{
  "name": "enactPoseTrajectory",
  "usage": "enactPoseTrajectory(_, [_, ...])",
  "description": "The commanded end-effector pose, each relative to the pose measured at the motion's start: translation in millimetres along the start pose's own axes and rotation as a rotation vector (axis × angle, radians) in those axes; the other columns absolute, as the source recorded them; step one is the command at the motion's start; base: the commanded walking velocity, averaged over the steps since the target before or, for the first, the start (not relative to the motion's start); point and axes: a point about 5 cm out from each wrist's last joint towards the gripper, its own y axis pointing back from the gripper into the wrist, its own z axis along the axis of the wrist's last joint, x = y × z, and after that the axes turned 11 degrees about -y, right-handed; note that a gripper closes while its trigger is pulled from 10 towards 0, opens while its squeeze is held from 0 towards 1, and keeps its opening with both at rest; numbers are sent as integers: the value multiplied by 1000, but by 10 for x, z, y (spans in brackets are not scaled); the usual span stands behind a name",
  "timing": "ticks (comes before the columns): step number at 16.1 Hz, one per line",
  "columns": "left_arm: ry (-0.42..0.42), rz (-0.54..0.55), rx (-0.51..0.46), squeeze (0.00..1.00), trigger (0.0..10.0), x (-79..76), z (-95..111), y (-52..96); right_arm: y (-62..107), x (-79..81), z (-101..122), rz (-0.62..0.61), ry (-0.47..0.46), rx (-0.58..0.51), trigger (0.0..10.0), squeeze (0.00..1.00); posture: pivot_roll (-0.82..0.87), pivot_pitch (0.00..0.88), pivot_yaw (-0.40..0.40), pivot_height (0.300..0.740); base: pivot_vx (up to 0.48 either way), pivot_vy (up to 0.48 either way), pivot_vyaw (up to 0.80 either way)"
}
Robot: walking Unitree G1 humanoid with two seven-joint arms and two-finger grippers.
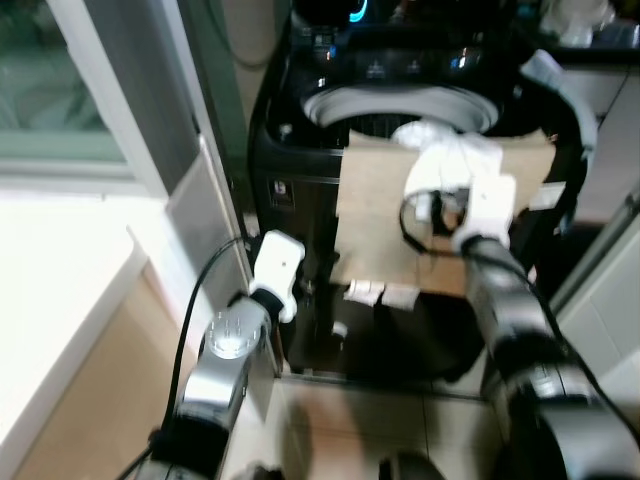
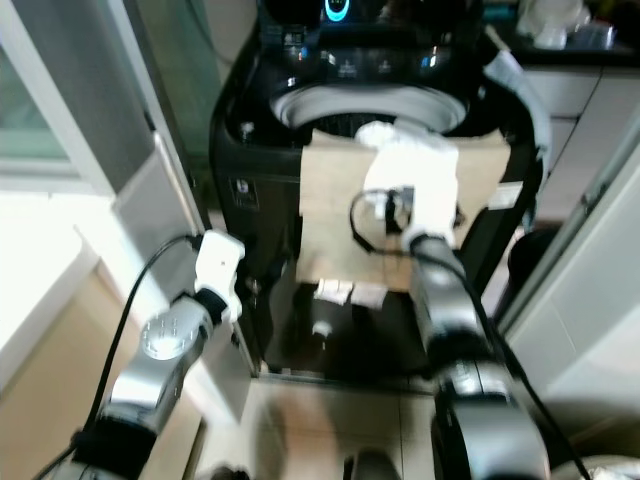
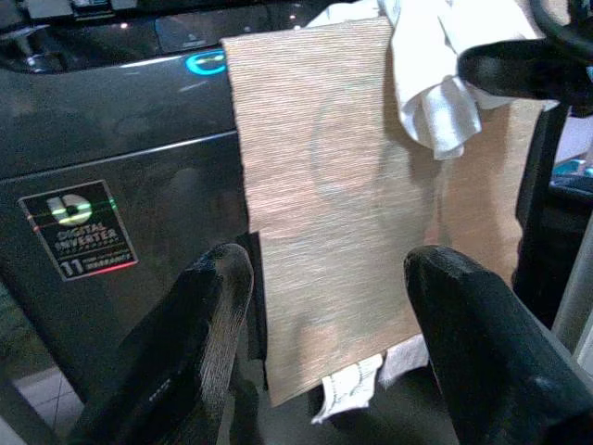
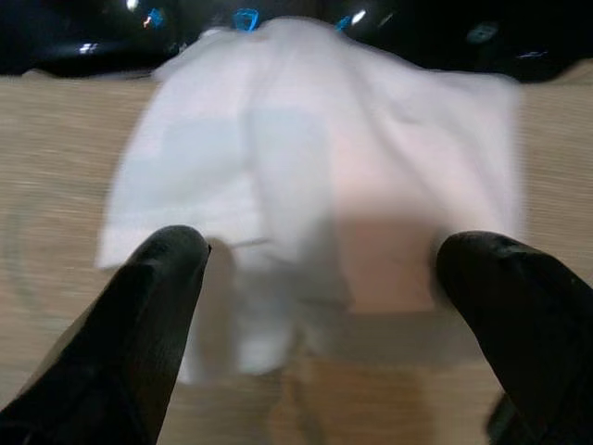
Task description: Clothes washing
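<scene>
A black top-loading washing machine (image 1: 290, 160) stands before me with its lid up and the drum (image 1: 400, 105) exposed. A tan cloth (image 1: 375, 220) hangs over its front rim and down the front panel, white tags (image 1: 380, 293) at its lower edge. A crumpled white cloth (image 2: 385, 135) lies on the tan cloth at the rim. My right gripper (image 4: 324, 306) is open just in front of the white cloth (image 4: 315, 139), fingers spread to either side. My left gripper (image 3: 324, 306) is open, low at the machine's front left, facing the tan cloth (image 3: 324, 185) without touching it.
A window and sliding-door frame (image 1: 150, 100) runs along the left, with a white ledge (image 1: 60, 270) below it. A pale cabinet (image 1: 610, 300) stands close on the right. A grey hose (image 1: 575, 110) curves by the machine's right side. Tiled floor (image 1: 350, 420) lies in front.
</scene>
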Motion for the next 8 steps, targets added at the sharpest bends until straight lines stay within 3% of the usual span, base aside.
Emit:
enactPoseTrajectory(1, [5, 22, -1, 0, 10000, 39, -2, 11, -51, 45, 42, 11, -30, 17, 10000, 0, -131, 0, 30, 714, 0, 0, 0])
enactPoseTrajectory(6, [5, 52, 2, 0, 10000, 67, -1, 44, -241, 145, 375, 17, -4, 5, 10000, 0, -88, 0, -2, 714, 0, 0, 0])
enactPoseTrajectory(8, [6, 69, 5, 0, 10000, 75, -6, 53, -309, 198, 604, 28, 24, -36, 10000, 0, -78, 0, -11, 714, 0, 0, 0])
